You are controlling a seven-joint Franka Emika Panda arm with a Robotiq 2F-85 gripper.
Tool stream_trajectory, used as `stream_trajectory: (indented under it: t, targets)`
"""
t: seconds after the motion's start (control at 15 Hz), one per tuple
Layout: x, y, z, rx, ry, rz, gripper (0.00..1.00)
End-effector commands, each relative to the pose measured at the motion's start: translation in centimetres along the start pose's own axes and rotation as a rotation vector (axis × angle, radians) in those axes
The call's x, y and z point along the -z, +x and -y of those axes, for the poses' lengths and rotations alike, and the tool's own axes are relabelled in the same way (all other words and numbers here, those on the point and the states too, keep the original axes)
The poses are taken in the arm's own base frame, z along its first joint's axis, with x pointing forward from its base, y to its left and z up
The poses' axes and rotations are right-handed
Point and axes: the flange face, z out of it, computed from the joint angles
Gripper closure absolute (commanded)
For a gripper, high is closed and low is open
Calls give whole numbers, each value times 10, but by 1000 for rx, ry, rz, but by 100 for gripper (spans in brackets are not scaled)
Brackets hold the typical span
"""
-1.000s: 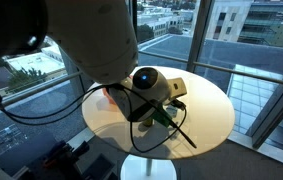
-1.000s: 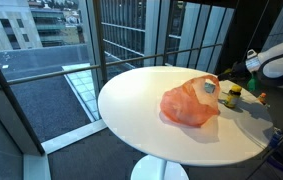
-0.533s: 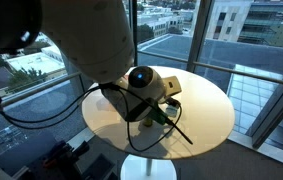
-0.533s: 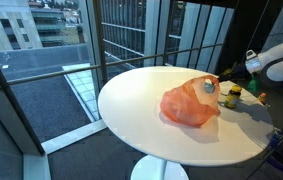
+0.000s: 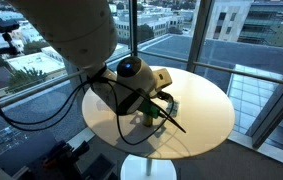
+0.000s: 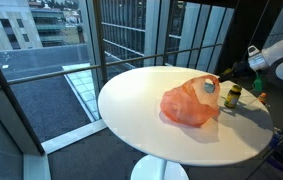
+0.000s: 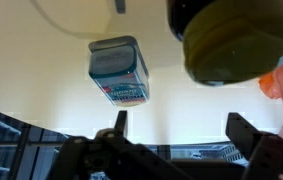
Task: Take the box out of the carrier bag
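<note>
Windows [image 6: 131,35] are being seen behind a round white table [image 6: 141,115]. Against a second ago, the arm is being drawn up and away from the bag [image 6: 186,105]; in one exterior view the wrist is being shown slightly higher. The bag is not being shifted.

The box [image 7: 118,70] is being left lying flat on the table near the bag, and outside it as far as the wrist view is showing. A jar [image 7: 231,40] is being seen between box and bag. Judged from this, the removal is being counted as done and a retreat is being made.

The gripper [image 7: 179,122] is being held above the table near the bag, pointing down. Its fingers are being kept spread with nothing between them, and the box is not being touched.
</note>
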Motion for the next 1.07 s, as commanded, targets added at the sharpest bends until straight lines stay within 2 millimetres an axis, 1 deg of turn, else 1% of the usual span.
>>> stream_trajectory:
  t: [0.0, 0.47, 0.73, 1.0]
  targets:
    - [24, 10, 11, 18, -31, 49, 0]
    - [36, 31, 37, 62, -3, 146, 0]
    - [41, 39, 46, 64, 31, 214, 0]
    - [54, 48, 55, 60, 31, 282, 0]
